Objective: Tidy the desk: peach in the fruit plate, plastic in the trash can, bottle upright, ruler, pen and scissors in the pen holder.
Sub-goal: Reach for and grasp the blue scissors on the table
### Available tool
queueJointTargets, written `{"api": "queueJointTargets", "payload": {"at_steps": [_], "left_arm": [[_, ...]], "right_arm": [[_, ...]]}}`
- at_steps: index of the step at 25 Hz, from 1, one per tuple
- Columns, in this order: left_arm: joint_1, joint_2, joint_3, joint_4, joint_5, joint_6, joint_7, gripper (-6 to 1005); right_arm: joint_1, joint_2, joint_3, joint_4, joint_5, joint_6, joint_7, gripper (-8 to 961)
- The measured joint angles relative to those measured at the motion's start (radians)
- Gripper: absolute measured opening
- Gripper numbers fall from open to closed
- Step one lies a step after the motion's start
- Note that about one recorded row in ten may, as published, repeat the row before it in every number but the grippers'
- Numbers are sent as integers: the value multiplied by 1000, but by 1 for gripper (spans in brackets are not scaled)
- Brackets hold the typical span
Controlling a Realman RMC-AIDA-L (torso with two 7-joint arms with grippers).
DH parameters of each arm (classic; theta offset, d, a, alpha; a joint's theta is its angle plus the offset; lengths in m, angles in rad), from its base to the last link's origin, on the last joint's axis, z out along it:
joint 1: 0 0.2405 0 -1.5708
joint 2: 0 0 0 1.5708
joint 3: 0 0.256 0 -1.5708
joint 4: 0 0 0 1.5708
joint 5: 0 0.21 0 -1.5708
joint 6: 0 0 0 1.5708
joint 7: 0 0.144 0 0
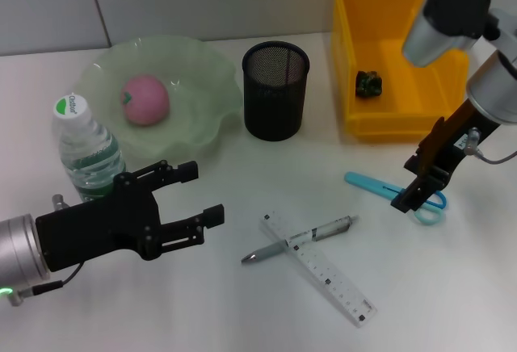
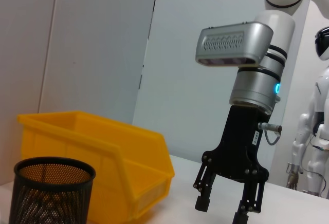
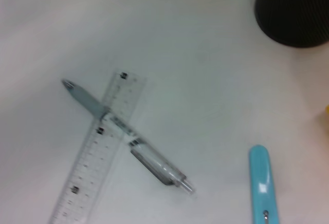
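Bottle [image 1: 87, 148] cap label reads roughly "Ostbol".

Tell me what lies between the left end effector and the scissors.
In the head view, the pen crossed over the ruler lies between the left end effector and the scissors; otherwise bare table.
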Motion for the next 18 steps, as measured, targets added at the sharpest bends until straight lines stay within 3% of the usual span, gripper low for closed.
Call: {"api": "queueJointTargets", "payload": {"at_steps": [4, 18], "left_arm": [[2, 0, 0, 0, -1, -4, -1, 802], [4, 0, 7, 0, -1, -17, -11, 801]], "right_arm": [[1, 16, -22, -5, -32, 25, 4, 753], [3, 20, -109, 54, -45, 119, 33, 752]]}}
